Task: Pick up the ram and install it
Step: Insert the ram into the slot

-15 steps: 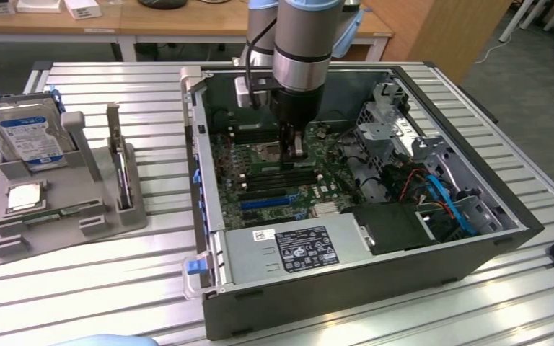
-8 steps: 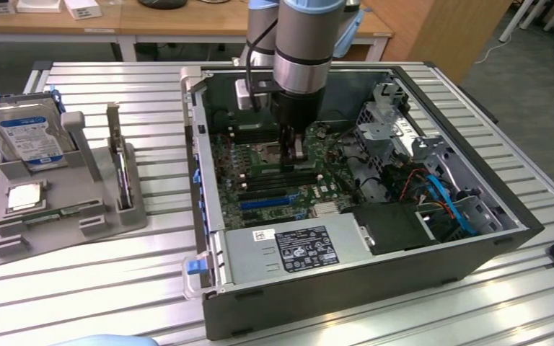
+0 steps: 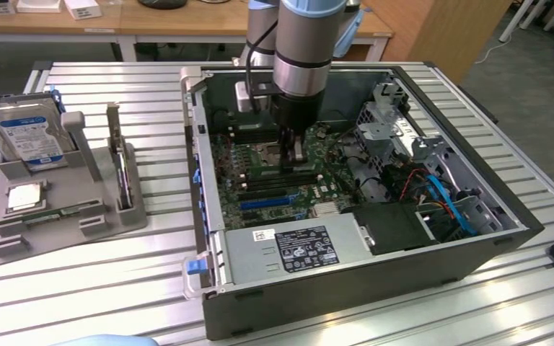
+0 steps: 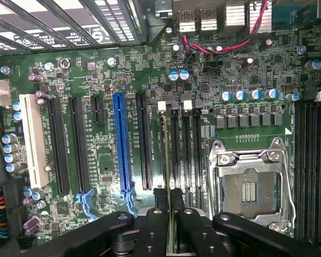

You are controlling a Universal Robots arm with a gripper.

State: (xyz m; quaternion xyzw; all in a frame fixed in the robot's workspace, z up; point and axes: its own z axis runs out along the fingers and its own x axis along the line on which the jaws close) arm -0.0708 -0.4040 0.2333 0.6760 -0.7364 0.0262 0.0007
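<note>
Gripping what looks like the ram [image 4: 167, 150] edge-on, the narrowed tool [image 4: 169, 198] hangs over the memory slots [image 4: 188, 155].

Hard drive [image 3: 25, 135] upright in holder [image 3: 135, 189]; possibly a chip [image 3: 27, 196].

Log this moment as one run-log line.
gripper: shut on ram | location: inside computer case, over memory slots

Silver-grey arm [image 3: 301, 43] with pale-blue joint caps [image 3: 308, 9] (a black cable [image 3: 249, 58] runs alongside) and black, screw-studded fingers [image 4: 155, 230].
</note>
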